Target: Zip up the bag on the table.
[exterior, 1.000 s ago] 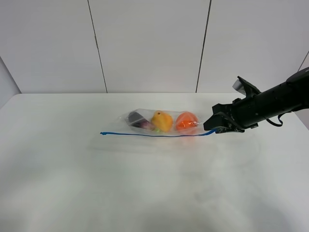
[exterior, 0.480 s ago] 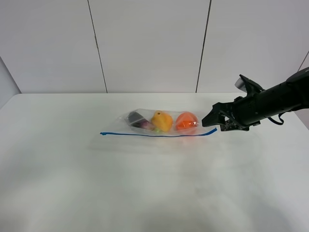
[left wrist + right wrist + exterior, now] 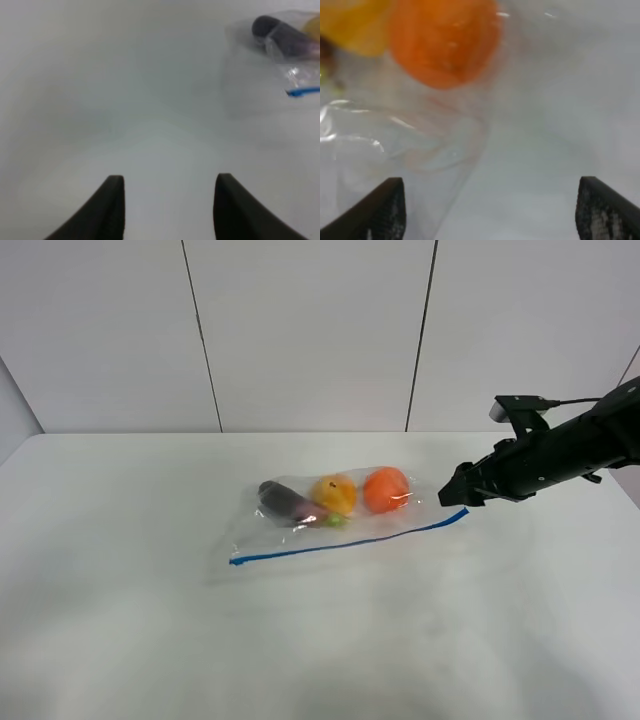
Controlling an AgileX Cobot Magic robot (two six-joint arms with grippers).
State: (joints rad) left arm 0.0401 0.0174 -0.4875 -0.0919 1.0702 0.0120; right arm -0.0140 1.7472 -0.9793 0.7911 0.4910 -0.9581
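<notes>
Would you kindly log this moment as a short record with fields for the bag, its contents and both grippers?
bag: clear crinkly plastic zip bag with blue zipper strip, flat on white table
contents: orange, yellow and dark purple produce
right gripper: open, beside the zipper's right end
left gripper: open, empty, over bare table

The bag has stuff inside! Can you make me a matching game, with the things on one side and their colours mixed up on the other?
Things:
1. The round fruit nearest the right tool
2. The middle fruit
3. The long vegetable at the far end
4. The zipper strip on the bag

Colours:
A. blue
B. dark purple
C. orange
D. yellow

Right pairs: 1-C, 2-D, 3-B, 4-A
</notes>
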